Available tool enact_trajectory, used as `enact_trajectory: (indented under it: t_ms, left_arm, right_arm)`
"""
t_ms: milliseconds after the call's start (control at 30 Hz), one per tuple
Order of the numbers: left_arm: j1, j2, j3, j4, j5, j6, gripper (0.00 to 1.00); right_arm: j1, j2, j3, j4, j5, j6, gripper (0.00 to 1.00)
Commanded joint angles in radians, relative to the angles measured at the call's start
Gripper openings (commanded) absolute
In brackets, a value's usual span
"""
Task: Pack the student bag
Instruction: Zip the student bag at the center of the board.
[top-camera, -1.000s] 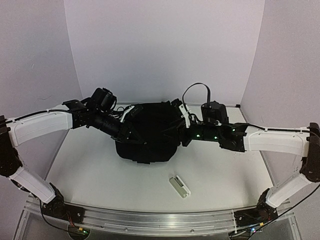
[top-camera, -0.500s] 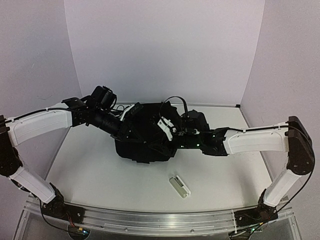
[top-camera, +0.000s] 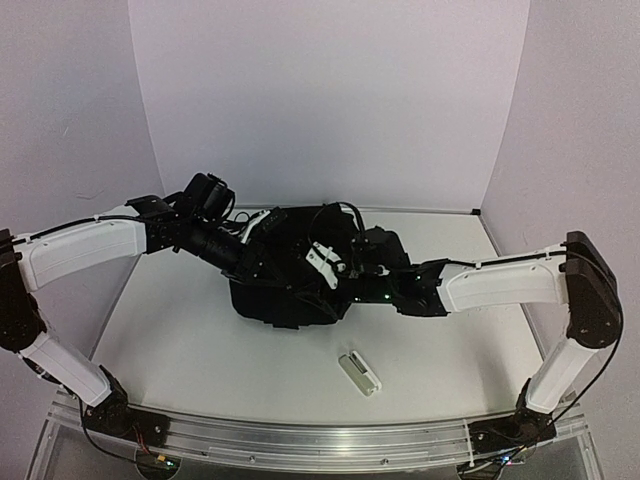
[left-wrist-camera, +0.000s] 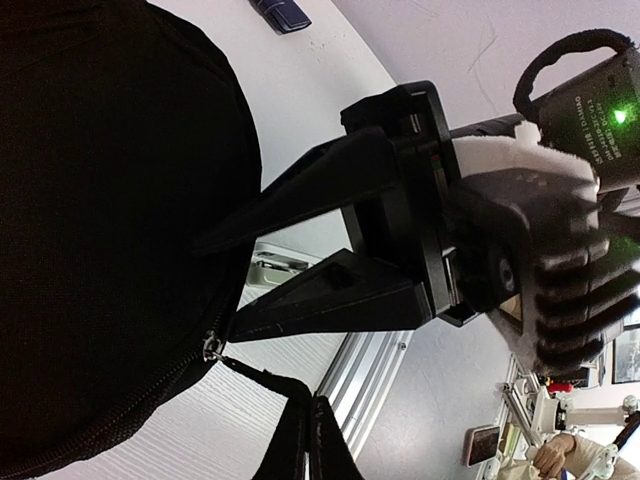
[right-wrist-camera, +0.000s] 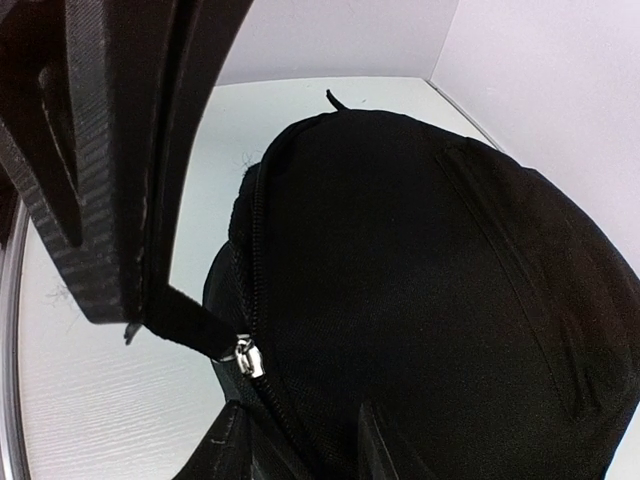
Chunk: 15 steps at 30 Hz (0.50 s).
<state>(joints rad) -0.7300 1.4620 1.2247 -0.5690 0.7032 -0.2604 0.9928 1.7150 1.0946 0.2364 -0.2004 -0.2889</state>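
Student bag: large black soft backpack, lying flat on the white table, centre of the overhead view, towards the back wall. Rounded outline; both arms reach in over it from the two sides of the frame.

Zipper pull: small silver metal tab on the bag's edge seam, lower left of the right wrist view. A zip track runs up from it along the curved edge of the bag. Whether the zip is open or closed along that stretch cannot be told.

Pull strap: short black fabric band fixed to the zipper pull, drawn taut and slanting away from the bag.

Left gripper: at the bottom edge of the left wrist view, fingers pressed together on the far end of the pull strap. In the right wrist view it fills the upper left corner as a dark textured block, with the strap running from it to the pull.

Right gripper: seen in the middle of the left wrist view, two black wedge fingers spread apart with a clear gap, nothing between them, tips at the rim of the bag.

White item: small oblong object, lying alone on the table, lower centre of the overhead view, well apart from the bag and both grippers.
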Motion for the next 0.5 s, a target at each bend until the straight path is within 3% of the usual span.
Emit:
enact_trajectory:
  t_ms: [0, 100, 200, 300, 467]
  left_arm:
    - [0.002, -0.009, 0.08, 0.046, 0.033, 0.017, 0.0]
    - [0.006, -0.014, 0.073, 0.045, 0.01, 0.015, 0.0]
    - [0.013, -0.029, 0.048, 0.03, -0.044, 0.014, 0.0]
    - [0.037, -0.051, 0.012, -0.006, -0.187, 0.016, 0.0]
    - [0.134, -0.096, -0.052, -0.027, -0.315, 0.001, 0.0]
  right_arm:
    - [0.013, 0.027, 0.039, 0.027, 0.038, -0.005, 0.16]
    - [0.013, 0.02, 0.038, 0.029, 0.09, 0.018, 0.0]
    - [0.013, -0.014, 0.004, 0.073, 0.18, 0.052, 0.0]
    - [0.013, -0.067, -0.058, 0.127, 0.23, 0.064, 0.0]
    - [0.013, -0.131, -0.126, 0.134, 0.286, 0.085, 0.0]
